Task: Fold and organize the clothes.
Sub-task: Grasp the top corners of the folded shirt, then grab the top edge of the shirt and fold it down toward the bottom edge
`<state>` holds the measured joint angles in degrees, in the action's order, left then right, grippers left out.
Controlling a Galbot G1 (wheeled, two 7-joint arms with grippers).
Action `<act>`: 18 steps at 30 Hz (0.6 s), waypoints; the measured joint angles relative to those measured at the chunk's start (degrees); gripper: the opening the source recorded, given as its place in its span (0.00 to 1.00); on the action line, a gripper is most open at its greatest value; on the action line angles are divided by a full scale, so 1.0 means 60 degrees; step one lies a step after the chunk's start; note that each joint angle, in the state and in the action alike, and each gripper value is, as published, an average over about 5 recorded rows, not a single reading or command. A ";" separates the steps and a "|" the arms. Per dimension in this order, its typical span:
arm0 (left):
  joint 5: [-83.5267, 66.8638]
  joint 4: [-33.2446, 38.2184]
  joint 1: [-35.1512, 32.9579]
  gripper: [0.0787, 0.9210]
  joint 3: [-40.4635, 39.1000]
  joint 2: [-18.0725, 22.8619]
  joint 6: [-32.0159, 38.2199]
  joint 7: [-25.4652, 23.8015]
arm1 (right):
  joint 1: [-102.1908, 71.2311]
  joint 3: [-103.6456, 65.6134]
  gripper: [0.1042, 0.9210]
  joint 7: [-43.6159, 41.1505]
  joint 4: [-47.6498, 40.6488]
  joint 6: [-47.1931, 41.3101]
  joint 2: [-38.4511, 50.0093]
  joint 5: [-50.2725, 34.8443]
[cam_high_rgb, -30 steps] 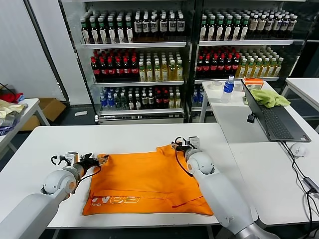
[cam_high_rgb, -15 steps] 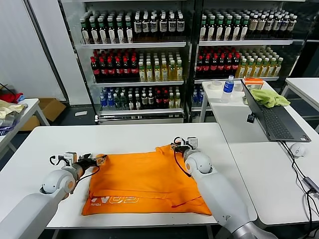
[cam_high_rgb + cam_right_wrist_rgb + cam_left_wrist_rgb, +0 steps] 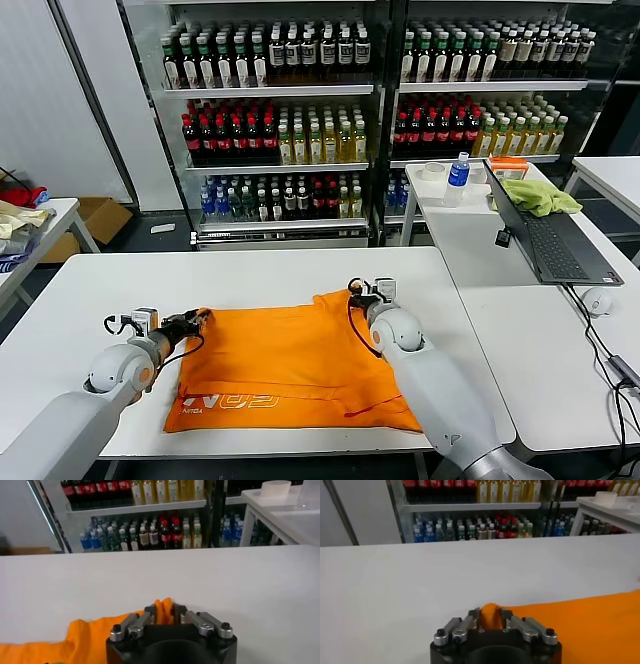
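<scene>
The bright orange T-shirt (image 3: 285, 365) lies folded on the white table (image 3: 250, 275), with white lettering near its front left corner. My left gripper (image 3: 196, 320) is closing on the shirt's far left corner; the wrist view shows orange cloth (image 3: 489, 616) between the fingers. My right gripper (image 3: 360, 292) is closing on the shirt's far right corner, which is bunched up between its fingers (image 3: 165, 609). Both grippers sit low at the table surface, at the shirt's far edge.
Drink coolers (image 3: 290, 120) stand behind the table. A side table at the right holds a laptop (image 3: 545, 235), a water bottle (image 3: 458, 172) and a yellow-green cloth (image 3: 540, 195). Another table with fabrics (image 3: 20, 215) is at the far left.
The shirt's front edge has slid slightly toward the far side, and both grippers have shifted a little while closing on the corners.
</scene>
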<state>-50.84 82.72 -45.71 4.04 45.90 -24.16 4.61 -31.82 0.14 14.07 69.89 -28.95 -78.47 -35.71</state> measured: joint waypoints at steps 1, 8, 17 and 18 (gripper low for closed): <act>-0.0001 0.0014 -0.0004 0.17 0.0000 0.0000 0.0020 -0.0019 | -0.0018 -0.0003 0.05 -0.0007 0.0044 0.0019 0.0027 -0.0008; -0.0103 0.0312 -0.0155 0.01 0.0068 -0.0198 0.0367 -0.0188 | -0.0249 -0.0018 0.01 0.0100 0.0793 -0.0001 0.0353 -0.0210; -0.0344 0.1177 -0.0854 0.00 0.0559 -0.0710 0.0707 -0.0331 | -0.1150 -0.0305 0.01 0.0345 0.2609 -0.0231 0.1074 -0.0541; -0.0366 0.1297 -0.0996 0.00 0.0651 -0.0774 0.0740 -0.0346 | -0.1291 -0.0356 0.01 0.0355 0.2837 -0.0251 0.1171 -0.0561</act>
<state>-53.04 90.50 -51.69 7.94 41.25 -19.72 2.53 -39.56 -2.00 16.20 86.92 -30.46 -71.44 -39.08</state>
